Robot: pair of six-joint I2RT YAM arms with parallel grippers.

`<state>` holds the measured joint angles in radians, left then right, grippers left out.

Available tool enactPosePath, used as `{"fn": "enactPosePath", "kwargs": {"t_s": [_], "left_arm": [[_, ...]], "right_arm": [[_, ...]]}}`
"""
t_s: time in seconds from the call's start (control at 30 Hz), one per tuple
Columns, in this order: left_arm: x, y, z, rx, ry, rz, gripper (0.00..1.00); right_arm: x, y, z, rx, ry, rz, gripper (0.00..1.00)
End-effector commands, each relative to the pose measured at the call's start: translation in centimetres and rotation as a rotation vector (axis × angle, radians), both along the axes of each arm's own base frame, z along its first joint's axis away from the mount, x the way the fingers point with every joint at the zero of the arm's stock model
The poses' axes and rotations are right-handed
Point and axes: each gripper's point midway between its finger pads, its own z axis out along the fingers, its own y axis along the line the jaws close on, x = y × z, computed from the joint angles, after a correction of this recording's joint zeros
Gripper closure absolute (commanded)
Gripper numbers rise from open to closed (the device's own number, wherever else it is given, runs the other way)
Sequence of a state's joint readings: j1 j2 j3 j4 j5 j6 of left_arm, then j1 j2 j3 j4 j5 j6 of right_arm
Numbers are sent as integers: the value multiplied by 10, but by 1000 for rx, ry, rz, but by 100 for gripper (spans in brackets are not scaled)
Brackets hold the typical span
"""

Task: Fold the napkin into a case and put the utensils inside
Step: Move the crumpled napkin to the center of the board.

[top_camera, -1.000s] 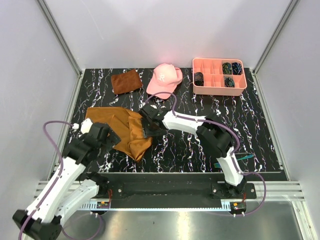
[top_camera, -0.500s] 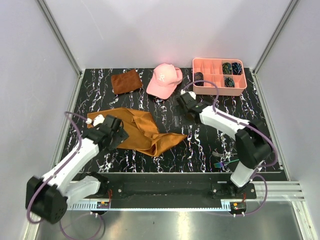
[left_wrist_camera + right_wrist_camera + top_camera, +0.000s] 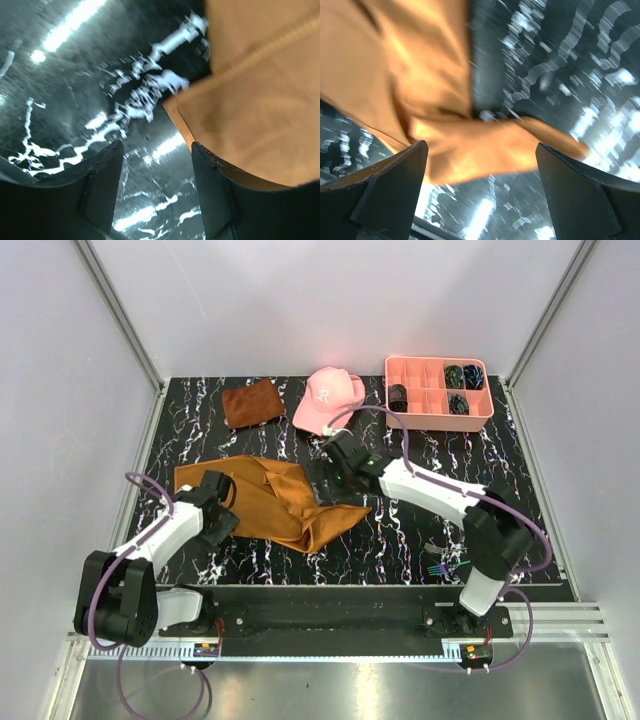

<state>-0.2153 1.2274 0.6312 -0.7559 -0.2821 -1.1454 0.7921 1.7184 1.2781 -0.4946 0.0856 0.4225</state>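
Observation:
The orange-brown napkin (image 3: 275,502) lies crumpled and partly spread on the black marbled table, one tip pointing right. My left gripper (image 3: 220,510) sits low at the napkin's left edge. In the left wrist view it (image 3: 157,172) is open over bare table, and a corner of the napkin (image 3: 250,110) lies just beyond the right finger (image 3: 215,195). My right gripper (image 3: 332,478) hovers over the napkin's right part, open wide with cloth and bare table below it. The utensils (image 3: 437,567) lie by the right arm's base, partly hidden by the arm. No case shape shows.
At the back stand a smaller rust-brown cloth (image 3: 252,402), a pink cap (image 3: 328,400) and a pink compartment tray (image 3: 436,421) with dark items inside. Grey walls close in the table on three sides.
The right gripper let go of the napkin after pulling its tip right, swung toward the back, then returned over the cloth. The left gripper came down at the napkin's left edge.

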Motion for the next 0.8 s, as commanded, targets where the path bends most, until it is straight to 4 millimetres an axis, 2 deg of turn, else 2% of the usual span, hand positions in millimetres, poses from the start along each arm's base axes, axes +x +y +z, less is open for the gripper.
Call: {"fn": "enactPosePath", "kwargs": {"t_s": [0.0, 0.03, 0.1, 0.13, 0.2, 0.23, 0.27, 0.3, 0.33, 0.37, 0.4, 0.43, 0.47, 0.5, 0.53, 0.57, 0.6, 0.63, 0.67, 0.7, 0.73, 0.77], "left_arm": [[20, 7, -2, 22, -52, 33, 41], [19, 8, -4, 29, -46, 39, 41], [22, 10, -9, 32, -47, 42, 42], [21, 10, -11, 35, -44, 41, 42], [25, 10, -15, 36, -42, 42, 42], [24, 11, -17, 40, -38, 41, 42], [24, 13, -19, 46, -31, 47, 42], [23, 15, -23, 55, -12, 52, 44], [23, 17, -24, 57, -11, 60, 46], [24, 18, -26, 59, -8, 62, 49], [24, 19, -28, 60, -8, 62, 57], [25, 19, -29, 59, -8, 62, 60], [29, 18, -29, 49, -23, 56, 62], [31, 16, -30, 42, -32, 44, 65], [33, 15, -30, 39, -41, 26, 76], [38, 11, -28, 15, -69, 9, 83], [41, 8, -27, 4, -83, -7, 92], [42, 7, -25, -1, -93, -30, 100], [44, 3, -22, -19, -119, -45, 100], [45, 1, -21, -29, -134, -65, 100], [46, -1, -18, -34, -148, -96, 100], [45, -4, -12, -55, -182, -110, 100]], "right_arm": [[20, 38, 7, 46, -16, 94, 3], [27, 46, 17, 55, -38, 105, 4], [31, 51, 7, 22, -35, 134, 5], [37, 59, 15, 35, -55, 145, 5], [42, 66, 8, 27, -49, 165, 6], [49, 73, 15, 39, -68, 172, 7], [48, 79, 5, 41, -43, 197, 7], [50, 83, 4, 41, -47, 205, 7], [55, 90, 11, 53, -59, 215, 5], [54, 96, -1, 28, -51, 241, 0], [61, 103, 7, 33, -77, 243, 0], [62, 105, 4, 16, -76, 251, 0], [63, 109, -13, -10, -55, 257, 0], [69, 120, -3, 1, -77, 267, 0], [65, 120, -9, -35, -48, 283, 0], [70, 117, -33, -104, -32, 271, 0], [72, 124, -24, -116, -46, 281, 0], [75, 124, -28, -146, -51, 294, 0], [80, 120, -47, -206, -46, 282, 0], [87, 122, -36, -221, -71, 279, 0], [93, 119, -38, -258, -89, 282, 0], [94, 119, -52, -284, -79, 297, 0]]}}
